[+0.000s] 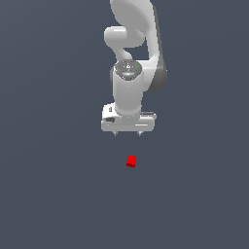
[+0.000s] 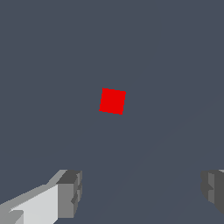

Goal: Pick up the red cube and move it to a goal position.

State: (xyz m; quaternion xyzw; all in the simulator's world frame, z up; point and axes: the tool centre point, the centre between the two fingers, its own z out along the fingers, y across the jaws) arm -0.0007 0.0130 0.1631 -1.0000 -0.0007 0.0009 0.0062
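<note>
We hold the pincer (image 1: 127, 133) above the counter (image 1: 53, 194) with its fingers pointing straight down and spread wide, empty. The wrist view confirms this: the two fingertips (image 2: 70, 192) stand well apart at either side of the frame, with nothing between them. We judge this spread to be preparation for straddling the red cube (image 1: 131, 161), which is much narrower than the gap.

The red cube rests on the counter, apart from the pincer and not yet under its centre. In the wrist view the cube (image 2: 112, 101) lies ahead of the fingertip line and sits slightly rotated against it, so we expect a short travel before the descent.

No other object appears on the counter. Nothing obstructs the approach. No goal marker is visible in either view.
</note>
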